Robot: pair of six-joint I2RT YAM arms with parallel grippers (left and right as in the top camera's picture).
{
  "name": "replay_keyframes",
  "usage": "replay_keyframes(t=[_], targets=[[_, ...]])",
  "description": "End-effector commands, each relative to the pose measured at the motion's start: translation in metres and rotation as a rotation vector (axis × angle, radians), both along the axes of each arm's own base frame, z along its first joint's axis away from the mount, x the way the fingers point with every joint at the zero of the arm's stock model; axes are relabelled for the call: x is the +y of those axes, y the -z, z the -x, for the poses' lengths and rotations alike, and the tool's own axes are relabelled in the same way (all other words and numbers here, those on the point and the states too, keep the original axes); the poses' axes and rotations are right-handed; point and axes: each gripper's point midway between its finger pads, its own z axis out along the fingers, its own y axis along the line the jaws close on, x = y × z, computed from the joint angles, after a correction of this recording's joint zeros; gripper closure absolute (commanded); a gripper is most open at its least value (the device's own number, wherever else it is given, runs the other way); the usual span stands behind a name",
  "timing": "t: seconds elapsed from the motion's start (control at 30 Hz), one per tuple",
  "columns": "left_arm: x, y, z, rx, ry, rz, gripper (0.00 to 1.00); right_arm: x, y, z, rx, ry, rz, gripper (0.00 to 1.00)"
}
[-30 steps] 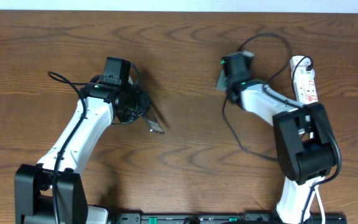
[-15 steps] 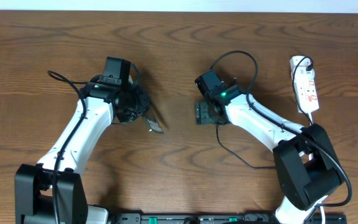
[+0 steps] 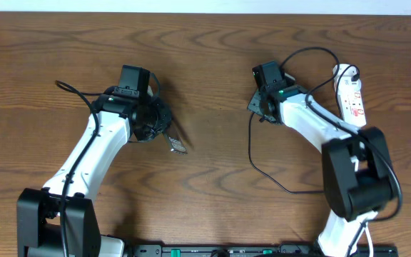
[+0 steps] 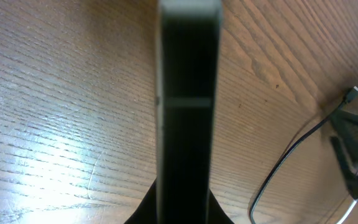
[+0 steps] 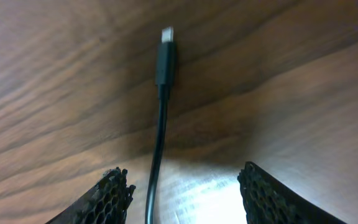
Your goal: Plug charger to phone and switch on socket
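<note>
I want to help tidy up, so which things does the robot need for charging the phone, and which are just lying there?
For the job:
- phone
- black charger cable and its plug tip
- white power strip

Just there:
- wooden table
- black bar at the bottom edge of the overhead view

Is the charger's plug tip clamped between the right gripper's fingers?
No, the plug tip lies on the table ahead of the right gripper, whose fingers stand wide apart.

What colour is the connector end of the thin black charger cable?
Black plug with a pale silvery tip; clearest in right wrist view.
</note>
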Motion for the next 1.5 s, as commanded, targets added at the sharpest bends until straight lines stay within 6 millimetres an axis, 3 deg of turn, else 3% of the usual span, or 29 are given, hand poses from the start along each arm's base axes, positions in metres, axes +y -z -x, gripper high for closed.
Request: replay_keyframes(t=[0.0, 0.17, 0.33, 0.53, 0.67, 0.8, 0.9, 1.03, 1.13, 1.2, 1.3, 1.37, 1.47], targets=[[-0.001, -0.009, -0.005, -0.030, 0.008, 0.004, 0.92, 0.013, 0.022, 0.000, 0.045, 0.012, -0.074, 0.45], [-0.001, -0.009, -0.004, -0.025, 0.009, 0.004, 0.92, 0.012, 0.048, 0.008, 0.102, 0.022, -0.061, 0.71], [0.000, -0.007, 0.000, -0.007, 0.007, 0.001, 0.92, 0.016, 0.046, 0.009, 0.109, 0.012, -0.083, 0.97], [0.001, -0.005, 0.007, 0.036, -0.020, 0.005, 0.93, 0.024, 0.037, 0.019, 0.151, -0.044, -0.143, 0.99], [-0.008, -0.014, 0.007, 0.022, -0.009, 0.061, 0.92, 0.031, 0.003, 0.024, 0.124, -0.211, -0.182, 0.99], [-0.023, -0.031, -0.006, -0.085, 0.103, 0.159, 0.93, 0.043, -0.054, 0.057, 0.112, -0.481, -0.233, 0.99], [-0.045, -0.067, -0.019, -0.229, 0.245, 0.375, 0.93, 0.052, -0.100, 0.100, 0.108, -0.690, -0.297, 0.99], [-0.057, -0.126, -0.036, -0.464, 0.394, 0.611, 0.92, 0.059, -0.150, 0.145, 0.041, -0.857, -0.380, 0.99], [-0.064, -0.167, -0.039, -0.630, 0.515, 0.718, 0.93, 0.075, -0.187, 0.177, -0.093, -1.005, -0.515, 0.99], [-0.066, -0.179, -0.043, -0.649, 0.505, 0.746, 0.93, 0.079, -0.196, 0.191, -0.163, -1.051, -0.563, 0.99], [-0.068, -0.188, -0.045, -0.650, 0.488, 0.774, 0.93, 0.084, -0.189, 0.202, -0.235, -1.085, -0.604, 0.99], [-0.073, -0.192, -0.045, -0.648, 0.491, 0.788, 0.93, 0.091, -0.174, 0.200, -0.253, -1.033, -0.644, 0.99], [-0.081, -0.193, -0.042, -0.652, 0.509, 0.790, 0.93, 0.104, -0.168, 0.194, -0.292, -0.998, -0.693, 0.99]])
